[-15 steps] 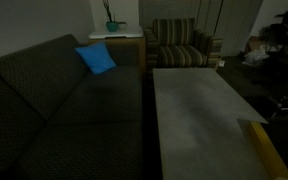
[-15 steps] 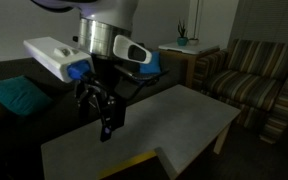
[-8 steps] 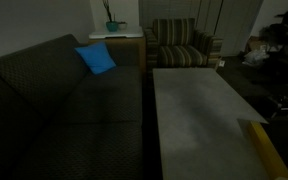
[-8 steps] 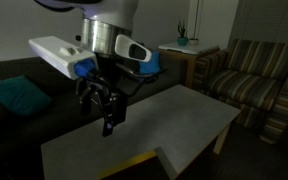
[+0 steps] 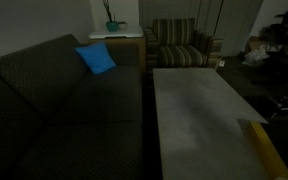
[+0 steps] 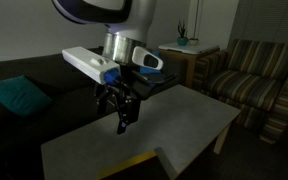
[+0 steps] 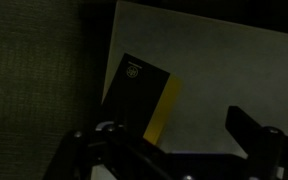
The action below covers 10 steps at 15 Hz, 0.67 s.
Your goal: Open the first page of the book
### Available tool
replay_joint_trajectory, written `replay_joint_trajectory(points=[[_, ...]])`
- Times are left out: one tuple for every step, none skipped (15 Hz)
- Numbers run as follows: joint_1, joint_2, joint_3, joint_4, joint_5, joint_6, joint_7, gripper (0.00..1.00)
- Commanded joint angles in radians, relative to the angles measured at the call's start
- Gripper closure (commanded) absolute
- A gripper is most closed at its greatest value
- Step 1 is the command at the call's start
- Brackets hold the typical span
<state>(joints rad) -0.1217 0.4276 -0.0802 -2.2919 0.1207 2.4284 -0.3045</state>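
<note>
Wrist view: book [image 7: 141, 92] flat on grey table [image 7: 234, 70], empty claw [image 7: 172, 128] wide open above.

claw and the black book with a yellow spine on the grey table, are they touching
Apart. In an exterior view the claw hangs in the air, open, with bare grey tabletop showing between its tips and the black book with a yellow spine.

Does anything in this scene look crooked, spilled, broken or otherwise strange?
Nothing looks spilled or damaged, though the pictures are dim. Only the book stands out a little: it lies very close to the edge of the table, not in the middle. The claw hangs open above the table, holding nothing.
</note>
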Motion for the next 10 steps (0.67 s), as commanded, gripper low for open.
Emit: replay_joint_trajectory(points=[[-0.024, 0.072, 0.007, 0.052, -0.026, 0.010, 0.038, 0.00], [-0.030, 0.102, 0.005, 0.067, -0.032, 0.022, 0.037, 0.00], [-0.037, 0.125, 0.006, 0.082, -0.035, 0.021, 0.032, 0.00], [-0.051, 0.159, 0.014, 0.101, -0.030, 0.019, 0.014, 0.00], [-0.058, 0.189, 0.015, 0.120, -0.032, 0.017, 0.012, 0.00], [-0.062, 0.221, 0.011, 0.141, -0.041, 0.011, 0.016, 0.00], [-0.069, 0.249, 0.011, 0.156, -0.046, 0.011, 0.014, 0.00], [-0.072, 0.279, 0.006, 0.176, -0.058, 0.009, 0.021, 0.00], [-0.078, 0.310, 0.004, 0.197, -0.069, 0.007, 0.020, 0.00], [-0.082, 0.344, -0.001, 0.220, -0.084, 0.006, 0.020, 0.00]])
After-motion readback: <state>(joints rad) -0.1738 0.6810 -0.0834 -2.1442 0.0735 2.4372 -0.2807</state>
